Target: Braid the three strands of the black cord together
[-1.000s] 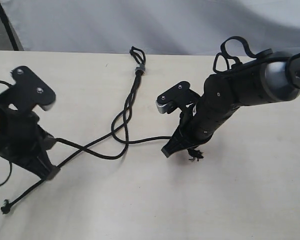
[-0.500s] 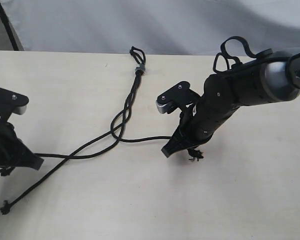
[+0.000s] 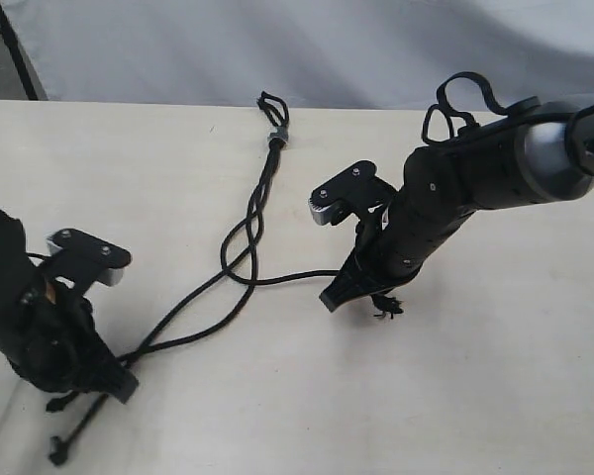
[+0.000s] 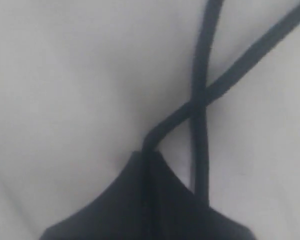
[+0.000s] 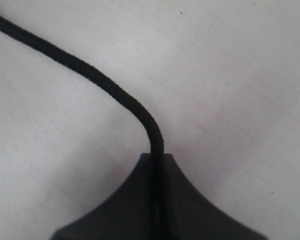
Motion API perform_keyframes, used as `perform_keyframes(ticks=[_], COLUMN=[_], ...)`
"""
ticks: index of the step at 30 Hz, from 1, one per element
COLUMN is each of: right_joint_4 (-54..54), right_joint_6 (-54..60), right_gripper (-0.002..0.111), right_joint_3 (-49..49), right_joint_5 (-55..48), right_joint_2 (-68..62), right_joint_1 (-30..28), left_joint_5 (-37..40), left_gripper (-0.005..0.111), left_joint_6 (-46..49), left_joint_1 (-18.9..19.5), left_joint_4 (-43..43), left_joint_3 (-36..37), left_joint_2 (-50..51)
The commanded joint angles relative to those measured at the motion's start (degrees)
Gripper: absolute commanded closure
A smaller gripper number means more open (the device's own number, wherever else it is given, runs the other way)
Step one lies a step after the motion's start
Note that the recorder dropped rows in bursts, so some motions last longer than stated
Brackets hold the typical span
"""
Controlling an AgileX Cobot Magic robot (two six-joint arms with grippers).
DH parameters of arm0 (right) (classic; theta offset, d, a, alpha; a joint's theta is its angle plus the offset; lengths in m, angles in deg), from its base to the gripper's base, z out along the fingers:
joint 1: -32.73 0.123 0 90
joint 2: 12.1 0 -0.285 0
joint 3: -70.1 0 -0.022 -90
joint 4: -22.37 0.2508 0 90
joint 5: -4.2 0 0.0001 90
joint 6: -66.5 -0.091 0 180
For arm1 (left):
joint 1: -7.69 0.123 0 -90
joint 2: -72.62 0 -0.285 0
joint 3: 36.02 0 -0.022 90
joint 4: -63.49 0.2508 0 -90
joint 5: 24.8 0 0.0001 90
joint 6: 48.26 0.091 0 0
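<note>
Both arms lean low over the pale table (image 3: 495, 386), the left gripper (image 3: 117, 382) at the near left and the right gripper (image 3: 333, 297) near the middle. The left claw is clamped on the left strand (image 4: 170, 120), the right claw on the right strand (image 5: 90, 75). The black cord (image 3: 267, 178) lies between them, with its loop (image 3: 270, 103) and grey band (image 3: 275, 137) at the far edge. A loose strand (image 4: 200, 145) crosses the left strand just beside the left claw.

High exterior view over table (image 3: 426, 396); wrist views close above black cord (image 5: 97, 81)
</note>
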Motion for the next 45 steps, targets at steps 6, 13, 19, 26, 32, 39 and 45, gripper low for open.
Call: perform_keyframes(ticks=[6,13,19,26,32,39,45], right_joint_4=[-0.15,-0.15,-0.15,-0.15,-0.15,-3.17,-4.48], right_joint_6=[-0.08,-0.08,-0.08,-0.08,-0.08,-0.08,-0.08], right_gripper=[0.108,0.108,0.108,0.108,0.108,0.108,0.108], right_joint_3=[0.05,0.05,0.05,0.05,0.05,0.05,0.05], right_joint_5=[0.26,0.26,0.26,-0.03,-0.03,-3.9,-7.38], right_joint_2=[0.11,0.11,0.11,0.11,0.11,0.11,0.11], right_joint_1=[-0.27,-0.27,-0.27,-0.27,-0.27,-0.27,-0.27], left_joint_5=[2.59,1.58,3.42,-3.0,-5.2,-9.05,-15.33], left_gripper=[0.105,0.105,0.105,0.105,0.105,0.105,0.105], left_joint_6=[10.16,2.08,2.33,-0.94,-5.8,-6.68,-7.82], left_joint_1=[-23.96,-20.06,-14.92,-7.27,-5.74,-5.74,-5.74], left_joint_4=[-11.78,1.49,3.94,4.06,3.56,4.75,5.05], left_joint_3=[-3.28,-4.95,-2.91,6.2,9.34,11.33,14.78], left_joint_2=[1.78,-5.0,-16.09,-22.04,-22.04,-22.04,-19.69])
